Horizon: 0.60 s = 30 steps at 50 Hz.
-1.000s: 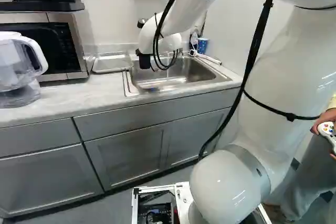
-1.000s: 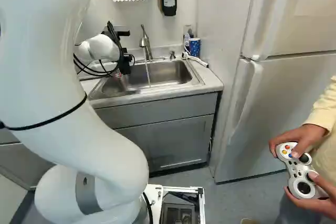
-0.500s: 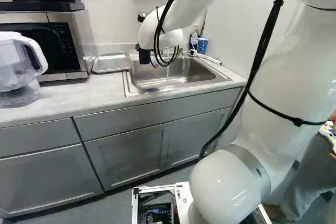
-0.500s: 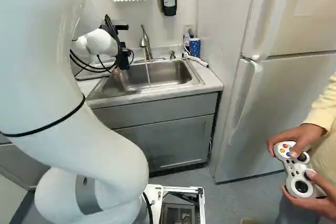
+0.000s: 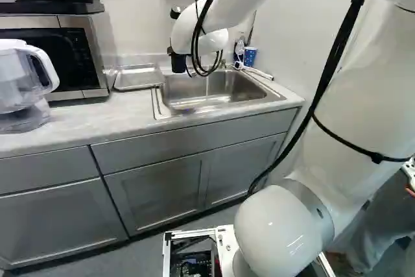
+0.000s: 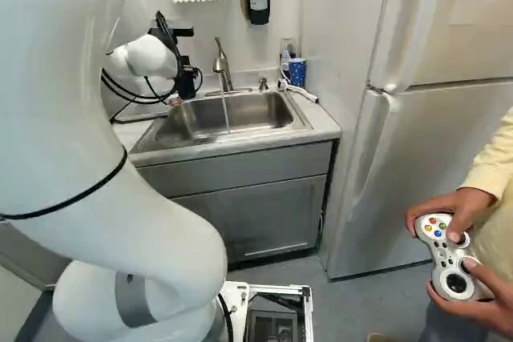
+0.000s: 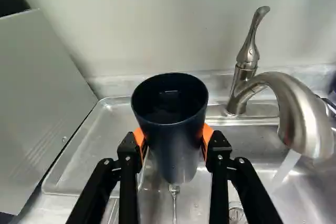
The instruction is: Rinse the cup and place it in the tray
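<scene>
EE (image 6: 176,100) pinching dark cup (image 7: 176,148) btwn both orange pads, mouth facing wrist cam. Cup's in the grip, not in tray. Metal tray (image 7: 97,148) just beside EE on one side, on counter. Faucet (image 7: 302,111) on EE's other side, water (image 7: 283,170) running into sink (image 7: 260,153), stream apart from cup. Spoon-like utensil (image 7: 174,203) below EE; bowl end partly hidden by cup, can't ID for sure.
</scene>
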{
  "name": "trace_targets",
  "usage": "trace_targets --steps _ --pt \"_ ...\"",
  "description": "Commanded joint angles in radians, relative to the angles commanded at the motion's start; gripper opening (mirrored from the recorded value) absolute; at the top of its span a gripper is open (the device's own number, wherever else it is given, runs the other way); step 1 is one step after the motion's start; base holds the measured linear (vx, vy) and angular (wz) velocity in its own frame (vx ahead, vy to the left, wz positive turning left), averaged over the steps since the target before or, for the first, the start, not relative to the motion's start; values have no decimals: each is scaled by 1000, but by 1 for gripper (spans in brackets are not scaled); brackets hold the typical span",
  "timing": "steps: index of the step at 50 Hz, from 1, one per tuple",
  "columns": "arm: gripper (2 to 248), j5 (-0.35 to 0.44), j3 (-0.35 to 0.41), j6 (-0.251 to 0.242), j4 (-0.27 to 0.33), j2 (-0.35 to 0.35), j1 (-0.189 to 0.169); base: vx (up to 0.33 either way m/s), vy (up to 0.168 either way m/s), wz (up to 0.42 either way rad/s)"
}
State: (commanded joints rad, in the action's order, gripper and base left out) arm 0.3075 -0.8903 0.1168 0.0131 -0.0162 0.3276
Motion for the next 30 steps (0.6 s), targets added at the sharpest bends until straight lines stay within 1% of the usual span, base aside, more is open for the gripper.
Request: trace_targets --steps 30 --pt "122 -73 -24 0 0 -41 0 0 0 0"
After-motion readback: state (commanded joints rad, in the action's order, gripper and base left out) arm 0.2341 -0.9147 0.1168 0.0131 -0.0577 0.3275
